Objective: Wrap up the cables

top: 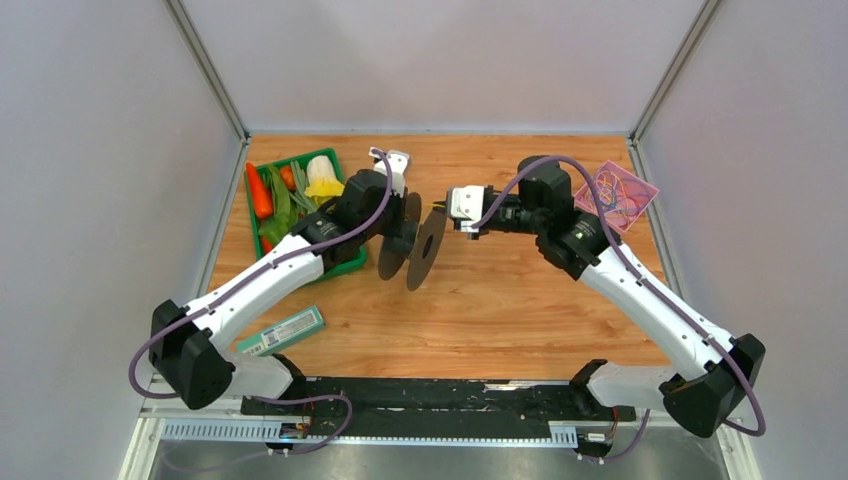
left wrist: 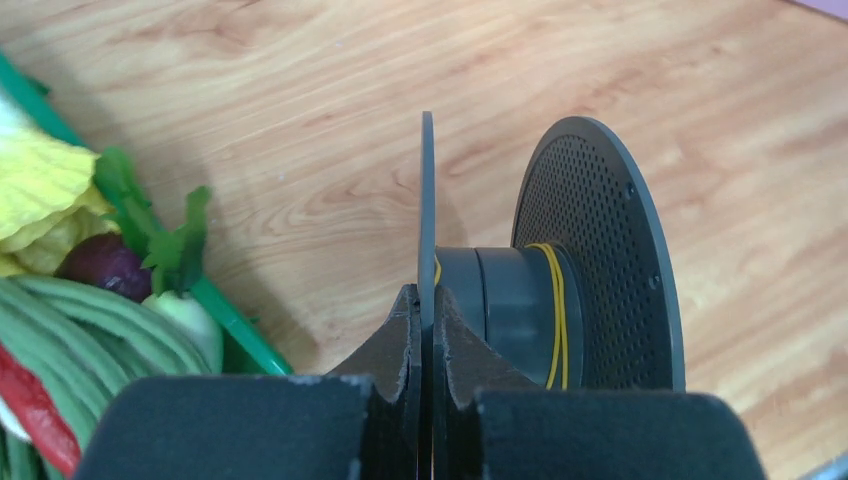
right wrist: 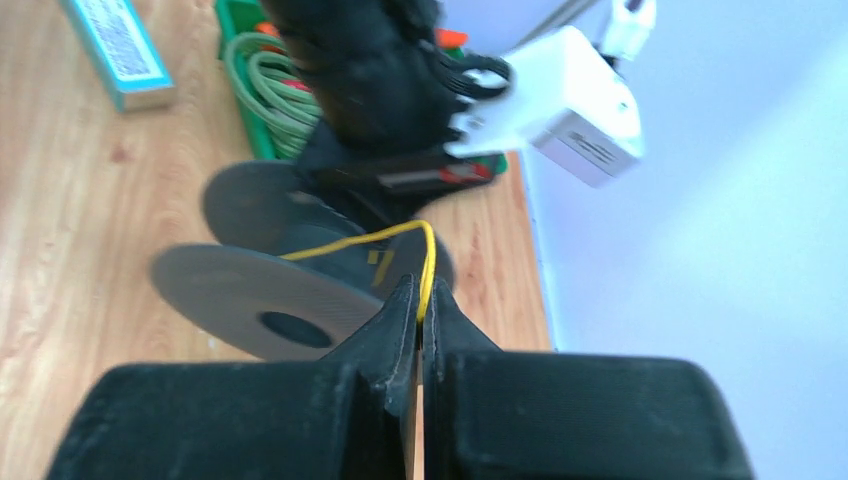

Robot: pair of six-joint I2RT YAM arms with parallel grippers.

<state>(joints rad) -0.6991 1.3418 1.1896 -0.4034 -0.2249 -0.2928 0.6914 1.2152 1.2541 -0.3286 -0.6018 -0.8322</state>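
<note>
Walls (top: pixel 440 60) of pale grey close in the counter (top: pixel 500 310) at the back and on both sides, with a metal post in each back corner. The counter is light wood with a clear grain, and a black rail (top: pixel 430 395) runs along its near edge between the arm bases. The left arm (top: pixel 260 285) and right arm (top: pixel 640 290) both reach toward the middle of the back half.

A green tray (left wrist: pixel 240 330) of vegetables sits at the back left, partly under the left arm, and holds long beans, a carrot and a pale leafy piece. Just right of the tray stands a black spool (top: pixel 420 245), up on edge with its axle roughly level. I cannot tell whether its lower rims touch the wood. The left end effector (left wrist: pixel 427 310) is closed on the rim of one flange, a finger on each face.

A pink packet (top: pixel 622 195) lies in the back right corner. A teal box (top: pixel 283 331) lies flat near the left arm's base.

The right end effector (right wrist: pixel 420 300) is closed, pinching a yellow cable (right wrist: pixel 340 240). From that pinch the cable crosses a short gap to the spool's hub, where a few turns lie against the ungripped flange.
</note>
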